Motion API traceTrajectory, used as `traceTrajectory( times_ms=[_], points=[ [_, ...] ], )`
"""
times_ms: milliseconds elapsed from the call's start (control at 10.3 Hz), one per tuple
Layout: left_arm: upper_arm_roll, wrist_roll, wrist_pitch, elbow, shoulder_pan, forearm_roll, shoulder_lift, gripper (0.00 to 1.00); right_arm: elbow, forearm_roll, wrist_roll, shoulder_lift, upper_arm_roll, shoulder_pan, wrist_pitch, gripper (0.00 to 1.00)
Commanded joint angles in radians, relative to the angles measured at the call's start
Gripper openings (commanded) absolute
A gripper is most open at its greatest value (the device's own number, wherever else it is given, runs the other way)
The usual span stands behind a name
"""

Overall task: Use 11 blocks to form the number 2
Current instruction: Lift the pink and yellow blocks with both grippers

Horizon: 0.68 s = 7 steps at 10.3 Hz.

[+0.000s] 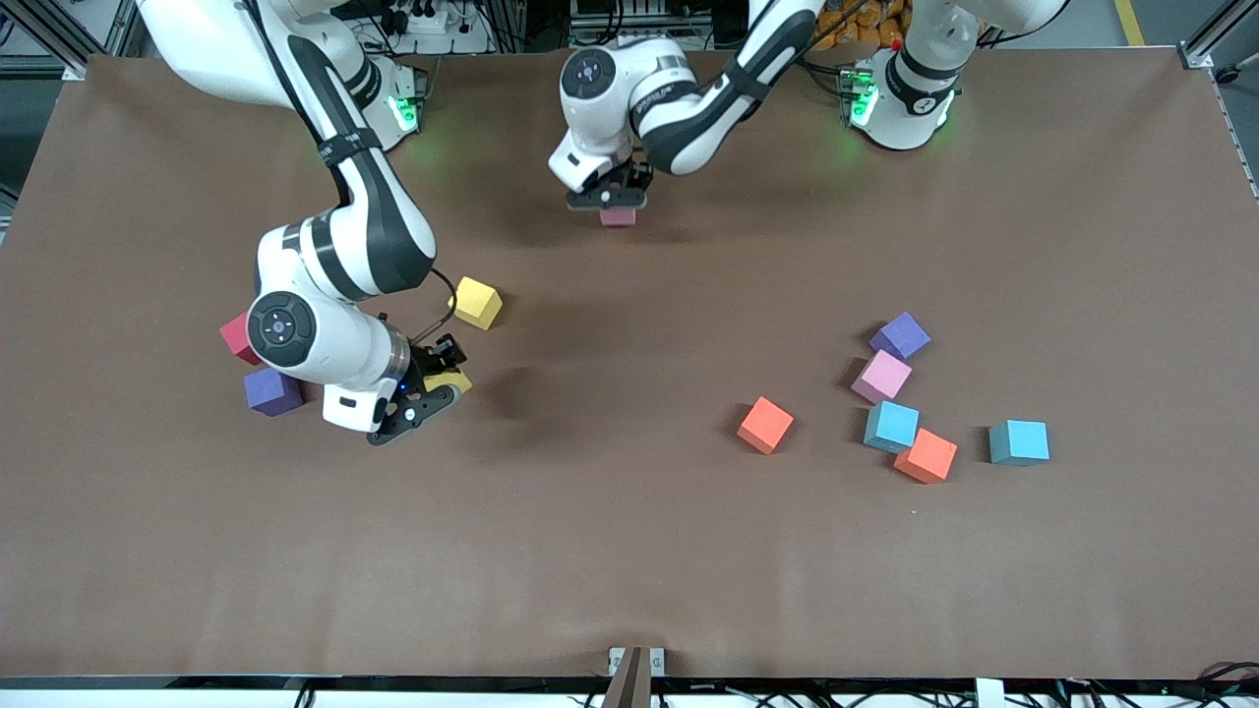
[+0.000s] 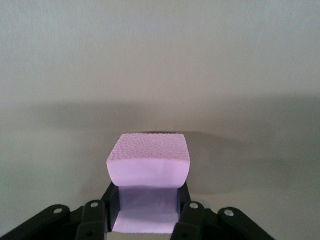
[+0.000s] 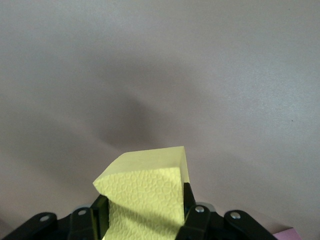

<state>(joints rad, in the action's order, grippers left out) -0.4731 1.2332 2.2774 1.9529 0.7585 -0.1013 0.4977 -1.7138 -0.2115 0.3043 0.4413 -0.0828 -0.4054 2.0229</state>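
Observation:
My left gripper (image 1: 615, 200) is shut on a pink block (image 1: 618, 216) low over the table's middle, near the robots' bases; in the left wrist view the pink block (image 2: 149, 157) sits squeezed between the fingers (image 2: 111, 200). My right gripper (image 1: 433, 391) is shut on a tilted yellow block (image 1: 454, 381) well above the table toward the right arm's end; the right wrist view shows that yellow block (image 3: 145, 187) held cornerwise. Loose blocks lie scattered. No number 2 is in view.
Toward the right arm's end lie a yellow block (image 1: 476, 302), a red one (image 1: 236, 337) and a purple one (image 1: 272, 390). Toward the left arm's end: orange (image 1: 765, 424), purple (image 1: 900, 336), pink (image 1: 881, 377), light blue (image 1: 892, 426), orange (image 1: 926, 455), light blue (image 1: 1019, 442).

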Motion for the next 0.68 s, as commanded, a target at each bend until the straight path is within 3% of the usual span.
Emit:
traceTrajectory(
  times_ms=[0, 389, 584],
  points=[
    [-0.033, 0.028, 0.007, 0.069, -0.015, -0.028, -0.039, 0.20, -0.027, 0.021, 0.028, -0.056, 0.005, 0.002, -0.044, 0.02],
    [-0.038, 0.017, 0.030, 0.066, -0.045, -0.029, -0.019, 0.23, -0.027, 0.049, 0.049, -0.059, 0.005, -0.012, -0.053, 0.02],
    [-0.038, 0.017, 0.040, 0.066, -0.060, -0.028, -0.013, 0.37, -0.029, 0.049, 0.039, -0.056, 0.006, -0.036, -0.050, 0.02]
  ],
)
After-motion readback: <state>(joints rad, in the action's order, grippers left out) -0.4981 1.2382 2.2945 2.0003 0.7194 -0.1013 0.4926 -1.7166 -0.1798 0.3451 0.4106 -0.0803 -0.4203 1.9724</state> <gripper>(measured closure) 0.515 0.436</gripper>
